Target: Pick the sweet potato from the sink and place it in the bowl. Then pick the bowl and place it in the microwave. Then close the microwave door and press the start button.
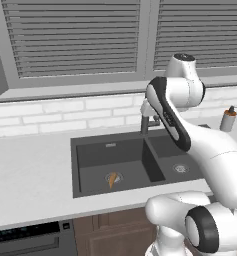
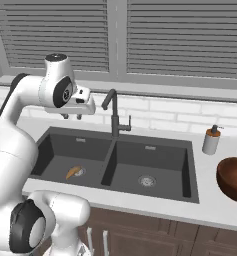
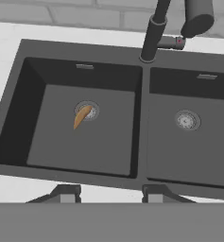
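The sweet potato (image 1: 111,180) (image 2: 73,172) (image 3: 81,116) lies across the steel drain on the floor of the sink's left basin. The dark grey double sink (image 1: 90,142) (image 2: 155,142) (image 3: 85,47) is set into a white counter. High above that left basin hangs my gripper (image 2: 72,116) (image 3: 109,194), pointing down, open with nothing between its fingers and well clear of the root. The dark wooden bowl (image 2: 232,179) stands on the counter at the far right, cut off by the frame edge. The microwave and its door are out of view.
A dark gooseneck faucet (image 1: 145,125) (image 2: 113,117) (image 3: 153,33) rises behind the basin divider, close to the right of my hand. A soap dispenser (image 1: 228,119) (image 2: 211,140) stands right of the sink. White tiled wall and shuttered windows lie behind. A dark appliance front (image 1: 25,240) sits below the left counter.
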